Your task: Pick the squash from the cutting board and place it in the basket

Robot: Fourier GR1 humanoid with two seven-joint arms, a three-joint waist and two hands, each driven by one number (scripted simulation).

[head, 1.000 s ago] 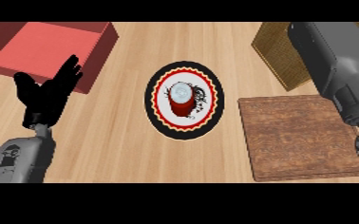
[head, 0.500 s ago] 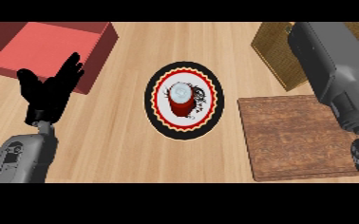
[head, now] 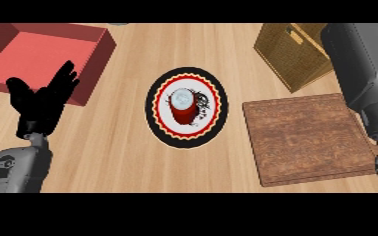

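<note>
1. The fingers [head: 65,77] of the black left hand [head: 38,105] are seen straight and spread, pointing up; nothing is held by them. The hand is rested near the view's left edge, above the pale wooden table [head: 111,150].
2. The right hand is not shown, so the state of its fingers cannot be told. Only the grey right forearm [head: 353,70] is seen, stretched along the right edge past the basket and out of the view at the top.
3. No squash is seen anywhere. None lies on the brown wooden cutting board [head: 306,137], most of whose top is visible at the lower right of the table.
4. The tan woven basket [head: 284,55] stands just beyond the board's far edge, at the upper right. Its inside is hardly shown, so whether the squash lies in it cannot be told.
5. It is judged that the pick is done, since the board no longer carries the squash. The placing is judged to be either under way, with the squash in the unseen right hand, or already finished; which of the two cannot be settled here.
6. Further out, a round black-rimmed plate [head: 159,130] with a red and yellow band is set at mid-table, with a red cup [head: 183,107] on it. A red open box [head: 44,55] is seen at the upper left. Neither is part of the task.
</note>
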